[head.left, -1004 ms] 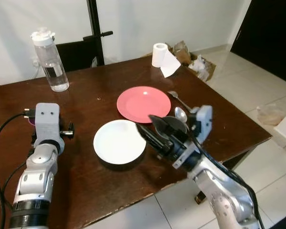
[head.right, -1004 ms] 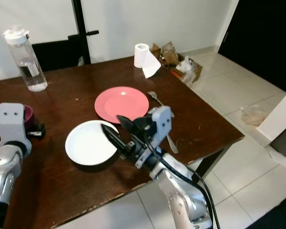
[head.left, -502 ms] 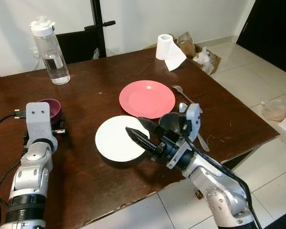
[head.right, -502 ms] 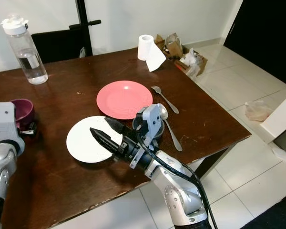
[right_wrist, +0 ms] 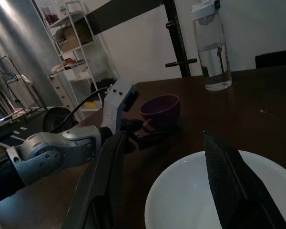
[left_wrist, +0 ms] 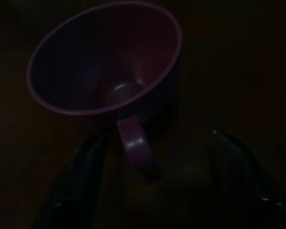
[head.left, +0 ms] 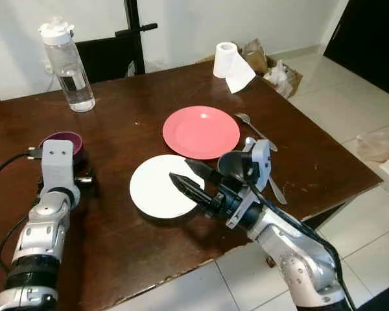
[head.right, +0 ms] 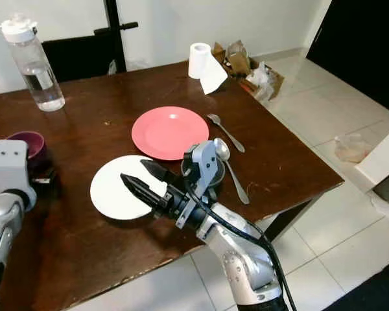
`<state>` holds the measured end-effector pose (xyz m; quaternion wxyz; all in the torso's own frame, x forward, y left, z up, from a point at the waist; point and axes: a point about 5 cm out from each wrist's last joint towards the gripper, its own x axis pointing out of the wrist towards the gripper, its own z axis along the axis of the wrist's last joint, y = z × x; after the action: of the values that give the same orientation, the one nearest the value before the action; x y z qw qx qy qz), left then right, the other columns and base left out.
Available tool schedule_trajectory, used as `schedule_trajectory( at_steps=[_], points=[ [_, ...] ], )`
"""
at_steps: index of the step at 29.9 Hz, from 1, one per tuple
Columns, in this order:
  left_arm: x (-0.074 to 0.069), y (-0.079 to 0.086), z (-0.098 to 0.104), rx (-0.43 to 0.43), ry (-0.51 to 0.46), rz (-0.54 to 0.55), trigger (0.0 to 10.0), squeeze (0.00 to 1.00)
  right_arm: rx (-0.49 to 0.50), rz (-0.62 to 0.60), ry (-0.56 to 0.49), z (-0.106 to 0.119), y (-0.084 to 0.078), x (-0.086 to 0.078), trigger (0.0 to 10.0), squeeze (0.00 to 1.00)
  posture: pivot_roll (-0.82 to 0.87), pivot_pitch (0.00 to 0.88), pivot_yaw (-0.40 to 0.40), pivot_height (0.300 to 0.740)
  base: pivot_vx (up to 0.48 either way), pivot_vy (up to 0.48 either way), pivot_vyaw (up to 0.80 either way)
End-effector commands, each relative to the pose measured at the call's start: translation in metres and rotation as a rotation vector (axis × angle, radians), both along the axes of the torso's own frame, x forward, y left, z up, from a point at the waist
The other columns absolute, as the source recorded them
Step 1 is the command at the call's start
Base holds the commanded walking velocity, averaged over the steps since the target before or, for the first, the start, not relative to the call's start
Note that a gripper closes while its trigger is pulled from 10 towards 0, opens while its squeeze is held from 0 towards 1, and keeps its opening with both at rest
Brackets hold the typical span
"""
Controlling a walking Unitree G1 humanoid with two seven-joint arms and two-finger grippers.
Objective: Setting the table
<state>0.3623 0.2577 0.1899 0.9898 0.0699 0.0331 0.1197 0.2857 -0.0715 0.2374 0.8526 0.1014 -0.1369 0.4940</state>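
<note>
Right claw (head.left: 189, 179) barely budges from half a second ago, still hanging over the near edge of the white plate (head.left: 157, 189) with its fingers apart and nothing in them. Left claw (left_wrist: 157, 191) now sits spread open around the handle of the purple mug (head.left: 63, 142), so a mug grab looks likely next. Red plate (head.left: 201, 131) and spoon (head.right: 233, 172) sit untouched on the table (head.left: 117, 253).
</note>
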Motion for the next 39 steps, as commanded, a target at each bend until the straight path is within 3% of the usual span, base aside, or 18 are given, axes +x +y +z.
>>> schedule_trajectory(
  at_steps=[1,2,12,23,28,29,30,36,39],
  points=[
    [-0.001,0.003,-0.006,0.019,0.022,-0.001,3.3,0.00,0.008,0.007,0.012,-0.002,0.000,-0.003,10.0,0.00,0.10,0.249,0.104,0.740,0.000,0.000,0.00],
    [0.000,0.002,-0.006,0.017,0.020,-0.002,0.0,0.00,0.007,0.005,0.013,-0.003,0.000,-0.003,10.0,0.00,0.10,0.248,0.102,0.740,0.000,0.000,0.00],
    [-0.001,0.000,-0.012,-0.008,0.012,0.010,0.0,0.00,-0.003,0.000,0.015,-0.003,-0.003,0.000,10.0,0.00,0.09,0.237,0.091,0.740,0.000,0.000,0.00],
    [-0.004,0.006,-0.018,-0.012,-0.017,0.115,0.0,0.00,-0.010,-0.007,0.014,-0.002,-0.006,0.002,10.0,0.00,0.09,0.218,0.080,0.740,0.000,0.000,0.00],
    [-0.007,0.009,-0.011,-0.008,-0.053,0.154,0.0,0.00,-0.014,-0.010,0.011,-0.002,-0.008,0.003,10.0,0.00,0.08,0.208,0.077,0.740,0.000,0.000,0.00],
    [-0.008,0.006,-0.007,-0.006,-0.074,0.135,4.1,0.00,-0.014,-0.011,0.010,-0.002,-0.009,0.004,10.0,0.00,0.09,0.205,0.076,0.740,0.000,0.000,0.00],
    [-0.010,0.001,0.000,-0.016,-0.110,0.097,10.0,0.00,-0.016,-0.013,0.009,-0.002,-0.009,0.004,10.0,0.00,0.09,0.203,0.076,0.740,0.000,0.000,0.00],
    [-0.020,-0.012,0.019,-0.023,-0.196,-0.002,10.0,0.00,-0.018,-0.018,0.009,-0.003,-0.010,0.004,10.0,0.00,0.09,0.198,0.075,0.740,0.000,0.000,0.00],
    [-0.037,-0.035,0.048,-0.031,-0.288,-0.168,10.0,0.00,-0.013,-0.049,0.013,-0.005,-0.011,0.003,10.0,0.00,0.11,0.186,0.074,0.740,0.000,0.000,0.00]
  ],
)
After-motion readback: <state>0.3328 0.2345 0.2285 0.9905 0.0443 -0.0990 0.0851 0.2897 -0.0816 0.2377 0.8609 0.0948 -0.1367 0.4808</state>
